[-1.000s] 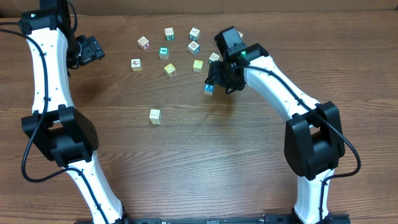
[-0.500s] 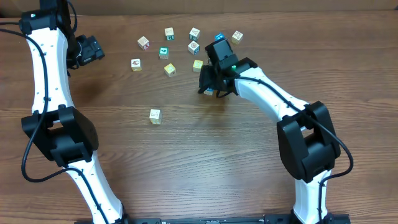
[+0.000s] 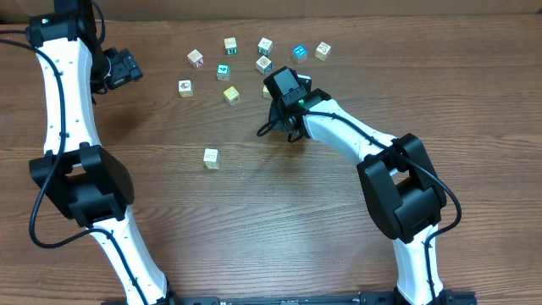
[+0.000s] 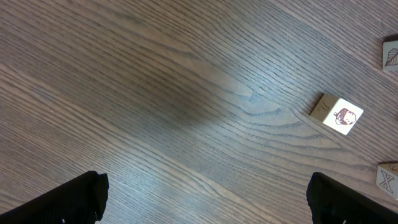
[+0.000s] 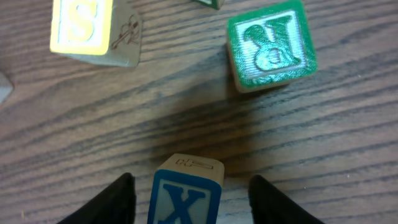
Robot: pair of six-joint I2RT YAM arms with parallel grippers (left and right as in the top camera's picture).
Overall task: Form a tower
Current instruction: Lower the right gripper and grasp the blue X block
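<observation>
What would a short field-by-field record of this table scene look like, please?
Right hand: open, straddling the blue X cube, gaps on both sides
Left hand: open, nothing in it, over the table
Near the X cube: green cube, yellow S cube
Standing alone: single cube
Tower: none, the X cube sits right on the table

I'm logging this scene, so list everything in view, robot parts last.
Loose letter cubes: at least ten, pale with green, yellow or teal faces; most clustered at the far side, one alone mid-table.
Blue X cube: one, between the fingers of the right gripper, gaps either side.
Table: one, brown wood.
Arms: two, white with black joints.
Left gripper: one, black, open, over bare wood.
Right gripper: one, black, open around the X cube.
</observation>
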